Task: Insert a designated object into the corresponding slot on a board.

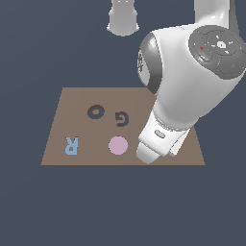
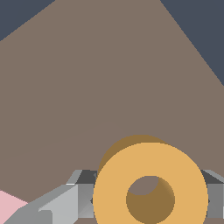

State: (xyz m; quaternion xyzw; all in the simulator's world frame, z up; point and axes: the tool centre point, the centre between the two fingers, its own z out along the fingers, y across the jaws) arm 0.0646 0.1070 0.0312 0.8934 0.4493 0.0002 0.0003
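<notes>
One ring (image 2: 150, 183) sits between the gripper (image 2: 144, 197) fingers, which are closed on it, over the board (image 1: 72, 105). The slot (image 1: 95, 112) lies beyond the disc (image 1: 117, 145), beside the G recess (image 1: 122, 118); the arm hides the ring from outside.

A mauve solid disc (image 1: 117, 145) lies flat towards the near edge of the brown panel, roughly at the middle of its width. To the exterior view's left of it, apart from it, lies a light blue letter R (image 1: 71, 145), seen upside down and mirrored from this camera. Beyond the disc, farther from the camera, a dark G-shaped recess (image 1: 122, 118) is cut into the brown surface, also seen inverted. Around the panel spreads a plain dark blue-grey ground (image 1: 29, 206), uniform in tone. In the wrist view a pink patch (image 2: 9, 205) shows at the frame's corner; which shape it belongs to cannot be told
</notes>
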